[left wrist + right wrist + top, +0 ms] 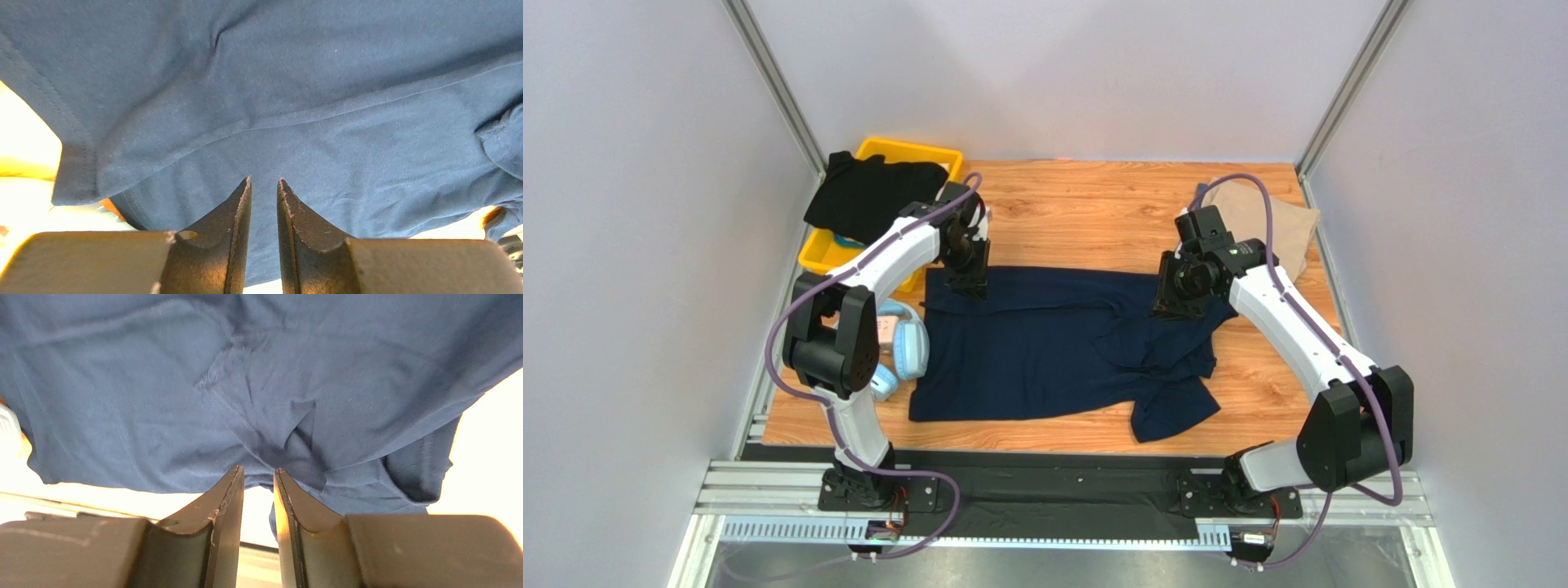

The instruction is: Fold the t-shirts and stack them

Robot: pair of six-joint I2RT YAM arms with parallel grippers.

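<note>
Top external: black t-shirt [867, 194] drapes over yellow bin [928, 153].

Navy t-shirt [307, 79], fingers [221, 245] narrowly apart

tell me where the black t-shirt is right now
In the top view the black t-shirt is at the far left, draped over the yellow bin, behind the headphones and left of the spread navy t-shirt.
</note>
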